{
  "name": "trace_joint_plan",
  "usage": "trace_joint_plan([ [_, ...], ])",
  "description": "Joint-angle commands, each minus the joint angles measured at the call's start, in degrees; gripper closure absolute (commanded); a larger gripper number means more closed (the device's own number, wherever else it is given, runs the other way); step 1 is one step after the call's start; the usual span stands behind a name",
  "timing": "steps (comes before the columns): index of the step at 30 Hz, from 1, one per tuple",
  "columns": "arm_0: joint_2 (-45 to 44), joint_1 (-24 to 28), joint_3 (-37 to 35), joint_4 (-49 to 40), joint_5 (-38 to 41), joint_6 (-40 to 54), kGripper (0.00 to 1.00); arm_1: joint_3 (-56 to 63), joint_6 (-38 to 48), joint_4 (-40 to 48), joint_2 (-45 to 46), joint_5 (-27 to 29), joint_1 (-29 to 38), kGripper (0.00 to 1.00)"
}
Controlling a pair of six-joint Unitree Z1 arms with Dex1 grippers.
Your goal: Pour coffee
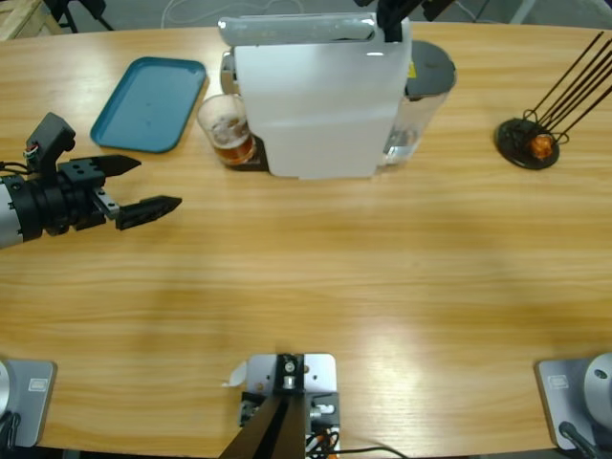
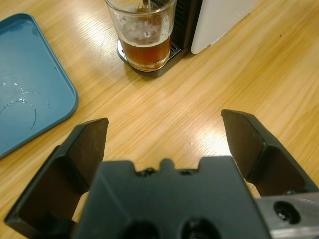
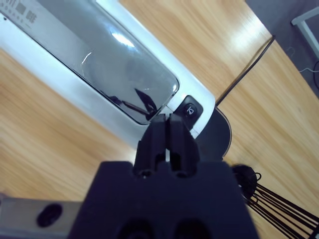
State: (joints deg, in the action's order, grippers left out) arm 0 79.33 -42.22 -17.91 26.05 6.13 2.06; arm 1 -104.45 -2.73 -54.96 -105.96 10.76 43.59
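Left wrist view, reddish-brown translucent coffee (image 2: 146,51) filling the lower part of a clear glass (image 2: 142,32) on the black drip tray of a white coffee machine (image 1: 320,96), left gripper (image 2: 167,137) spread wide and empty near it; right wrist view, right gripper (image 3: 168,127) pressed closed above the machine's top.

Left end effector (image 1: 143,185) gapes near glass (image 1: 228,129) of coffee (image 1: 234,148).
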Motion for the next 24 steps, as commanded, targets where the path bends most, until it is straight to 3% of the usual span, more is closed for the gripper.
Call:
trace_joint_plan([
  [1,2.32,-0.06,0.6,0.85,0.81,1.0,0.0,8.58,1.0,2.8,-0.26,-0.75,-0.52,1.0],
  [7,2.11,-0.06,0.67,0.85,0.9,1.02,0.0,3.78,0.18,-0.32,6.95,1.58,-0.52,1.0],
  [8,2.03,-0.06,0.68,0.85,0.9,1.02,0.0,4.21,0.18,-0.57,8.88,2.01,-0.52,0.821],
  [9,1.96,-0.06,0.68,0.85,0.9,1.02,0.0,5.07,0.23,-0.55,10.87,2.76,-0.52,0.428],
  [10,1.88,-0.06,0.68,0.85,0.9,1.02,0.0,5.96,0.26,-0.5,12.89,2.88,-0.47,0.191],
  [11,1.88,-0.06,0.74,0.85,0.9,1.02,0.0,6.81,0.26,-0.48,14.91,2.67,-0.37,0.05],
  [12,1.81,-0.06,0.7,0.85,0.9,1.02,0.0,7.67,0.26,-0.41,16.83,2.27,-0.28,0.003],
  [18,1.9,-0.06,0.68,0.85,0.9,1.02,0.0,19.29,1.25,1.71,25.18,2.95,1.11,0.0],
  [24,1.92,-0.06,0.75,0.85,0.99,1.02,0.0,33.9,3.13,10.05,32.01,1.92,1.5,0.004],
])
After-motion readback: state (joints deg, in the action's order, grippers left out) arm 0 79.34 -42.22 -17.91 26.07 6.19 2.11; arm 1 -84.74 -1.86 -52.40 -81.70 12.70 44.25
